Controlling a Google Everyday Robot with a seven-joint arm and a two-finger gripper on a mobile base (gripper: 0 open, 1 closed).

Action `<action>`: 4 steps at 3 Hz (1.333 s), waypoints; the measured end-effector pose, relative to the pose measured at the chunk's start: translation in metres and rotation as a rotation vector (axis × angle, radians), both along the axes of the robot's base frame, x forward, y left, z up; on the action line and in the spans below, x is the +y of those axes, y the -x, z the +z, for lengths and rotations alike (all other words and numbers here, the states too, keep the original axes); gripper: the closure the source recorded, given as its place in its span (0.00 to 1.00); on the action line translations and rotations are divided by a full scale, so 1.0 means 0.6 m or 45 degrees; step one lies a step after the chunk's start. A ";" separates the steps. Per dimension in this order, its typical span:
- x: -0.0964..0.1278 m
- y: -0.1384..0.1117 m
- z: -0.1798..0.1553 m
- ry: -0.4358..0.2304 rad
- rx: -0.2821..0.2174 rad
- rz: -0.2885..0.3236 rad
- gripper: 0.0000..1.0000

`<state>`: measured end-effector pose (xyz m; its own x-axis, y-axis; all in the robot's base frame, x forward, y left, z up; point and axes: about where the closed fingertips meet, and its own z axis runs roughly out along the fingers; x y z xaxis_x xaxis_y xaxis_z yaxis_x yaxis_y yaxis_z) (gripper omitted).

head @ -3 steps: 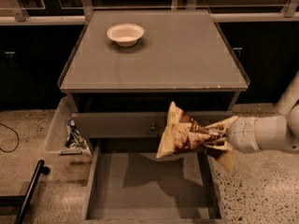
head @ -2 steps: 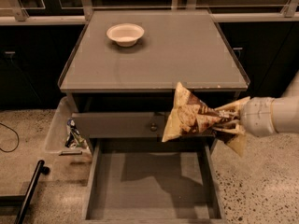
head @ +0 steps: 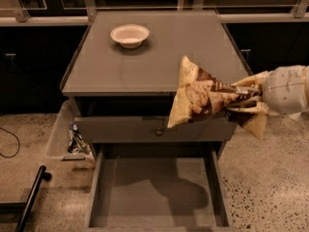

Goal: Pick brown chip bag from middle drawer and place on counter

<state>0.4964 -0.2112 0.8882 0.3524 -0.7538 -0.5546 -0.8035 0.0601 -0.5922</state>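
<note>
The brown chip bag (head: 203, 98), cream and dark brown, hangs in the air at the counter's front right corner, tilted with its top edge over the counter rim. My gripper (head: 246, 100) comes in from the right on a white arm and is shut on the bag's right end. The middle drawer (head: 157, 192) is pulled open below, with a bare flat bottom and the bag's shadow on it. The counter (head: 159, 52) is a matte-gray top behind the bag.
A white bowl (head: 129, 35) sits at the counter's back left. A closed drawer front with a small round knob (head: 158, 131) is above the open drawer. A clear bin (head: 67, 134) with wrappers stands on the floor at the left, a black bar (head: 31, 197) beside it.
The gripper has lifted the chip bag up and toward the counter, from in front of the upper drawer front to level with the counter's front edge.
</note>
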 end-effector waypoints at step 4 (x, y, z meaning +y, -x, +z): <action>0.038 -0.106 0.099 -0.055 -0.170 0.123 1.00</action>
<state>0.5602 -0.1883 0.9476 0.4949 -0.6892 -0.5292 -0.7213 0.0139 -0.6925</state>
